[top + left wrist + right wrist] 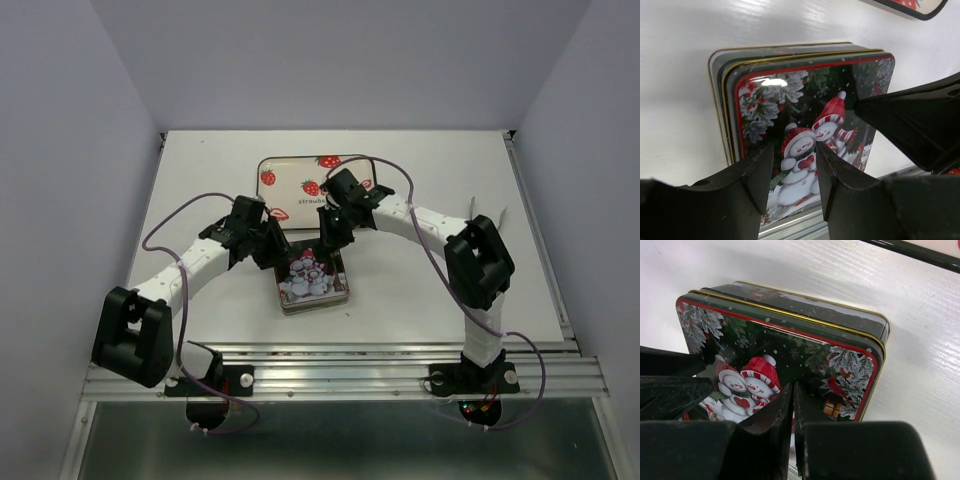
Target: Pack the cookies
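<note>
No cookies show in any view. A closed tin with a snowman picture on its lid lies on the table between the arms. My left gripper hangs over the lid's far part. Its fingers stand a narrow gap apart, and only the lid shows below them. My right gripper is over the same lid, fingers pressed together and holding nothing. Both grippers meet at the tin's far edge in the top view, left gripper and right gripper. In the left wrist view the right gripper shows as a dark wedge.
A white tray printed with red strawberries lies just behind the tin, its dark rim at the top of the left wrist view. The table's metal front rail runs close below the tin. Purple cables loop beside both arms.
</note>
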Robot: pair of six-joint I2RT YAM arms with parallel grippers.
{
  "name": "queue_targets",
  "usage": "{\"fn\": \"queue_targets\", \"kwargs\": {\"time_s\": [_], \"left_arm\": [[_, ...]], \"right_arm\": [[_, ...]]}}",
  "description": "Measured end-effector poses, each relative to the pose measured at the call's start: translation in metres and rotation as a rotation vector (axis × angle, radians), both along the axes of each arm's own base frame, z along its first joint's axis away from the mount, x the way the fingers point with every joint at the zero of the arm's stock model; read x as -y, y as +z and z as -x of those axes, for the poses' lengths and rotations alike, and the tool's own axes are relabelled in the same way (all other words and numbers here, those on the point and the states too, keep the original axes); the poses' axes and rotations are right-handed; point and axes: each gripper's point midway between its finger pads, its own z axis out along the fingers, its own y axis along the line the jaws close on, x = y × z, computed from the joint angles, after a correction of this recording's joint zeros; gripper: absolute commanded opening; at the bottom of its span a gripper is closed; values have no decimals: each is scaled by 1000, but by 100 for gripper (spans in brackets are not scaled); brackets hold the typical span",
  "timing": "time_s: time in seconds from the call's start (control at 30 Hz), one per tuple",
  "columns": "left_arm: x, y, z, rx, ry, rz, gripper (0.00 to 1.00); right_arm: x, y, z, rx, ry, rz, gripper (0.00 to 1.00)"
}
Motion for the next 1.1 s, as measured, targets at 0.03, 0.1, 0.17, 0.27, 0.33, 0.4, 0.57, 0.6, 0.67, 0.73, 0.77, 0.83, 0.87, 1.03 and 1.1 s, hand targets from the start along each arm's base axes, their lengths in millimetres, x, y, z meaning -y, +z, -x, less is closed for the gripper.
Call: {"fn": "queue_targets", "kwargs": {"time_s": [0.03,0.1,0.17,0.27,0.33,0.4,0.57,0.6,0.67,0.73,0.77,0.83,0.87,1.03,1.1], "left_arm": [[1,-1,-2,1,-2,2,51],[4,-1,-5,12,-10,11,51],[5,0,-7,16,-19,7,51],[0,2,-8,21,-26,-27,51],[-4,4,-8,17,-26,-57,52],[-7,12,-10,19,-27,-75,52],[-3,54,-38,113,-8,-82,52],[-2,61,-45,136,-4,-80,52],[-2,69,-55,163,4,-82,51],[-3,66,-60,164,8,-95,50],[-4,61,-60,155,12,-107,50],[-8,48,-57,132,16,-129,50],[-10,41,-54,117,16,-138,50],[-19,-4,-30,34,15,-164,50],[-18,-8,-30,39,22,-152,49]], "right_arm": [[0,0,0,1,-7,-4,10],[0,-1,1,4,-8,-9,10],[-1,0,1,6,-7,-14,10],[-1,1,1,11,-3,-15,10],[-1,5,-2,26,6,-13,11],[-3,13,-5,42,17,-14,11],[-13,43,-19,115,27,-58,10],[-13,46,-19,120,26,-60,10],[-10,50,-16,120,27,-60,10],[-4,52,-8,114,28,-55,9],[-1,53,-4,112,28,-54,9],[10,48,14,87,32,-38,9],[15,46,26,69,37,-26,9],[31,18,92,-33,97,27,9],[39,0,115,-82,118,61,9]]}}
